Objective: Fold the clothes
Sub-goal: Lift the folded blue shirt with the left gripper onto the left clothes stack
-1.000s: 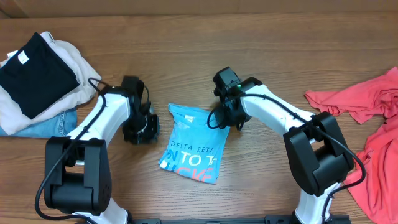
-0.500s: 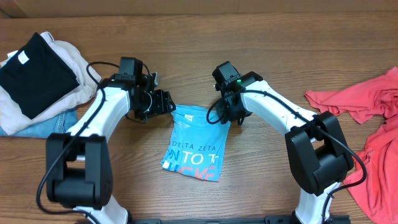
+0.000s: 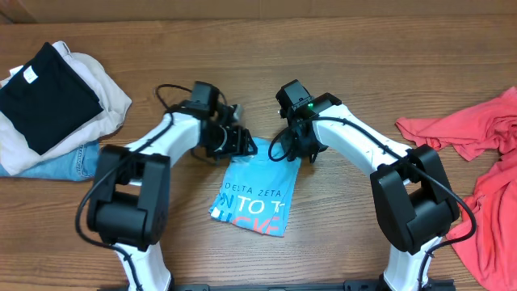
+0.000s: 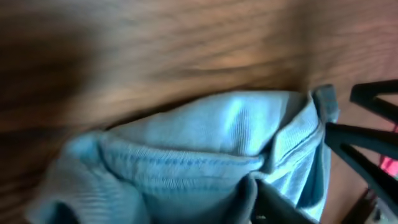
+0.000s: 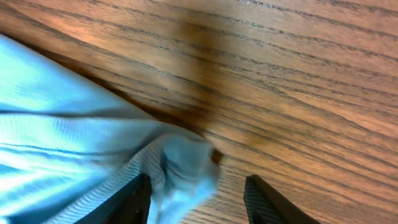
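Note:
A light blue T-shirt with white and red lettering lies folded on the wooden table, between the two arms. My left gripper is at its top left corner. In the blurred left wrist view the blue cloth fills the lower half of the frame, and one dark finger shows at its open spacing while the other is hidden under cloth. My right gripper is at the top right corner. In the right wrist view it is open, with the bunched shirt corner between its fingers.
A pile with a black garment, a cream one and denim lies at the far left. Red garments are spread at the right edge. The right arm's dark parts show at the edge of the left wrist view.
My left gripper has swung from beside the shirt's left edge up and right to its top left corner. The shirt's top edge has shifted slightly. The right gripper has stayed at the top right corner.

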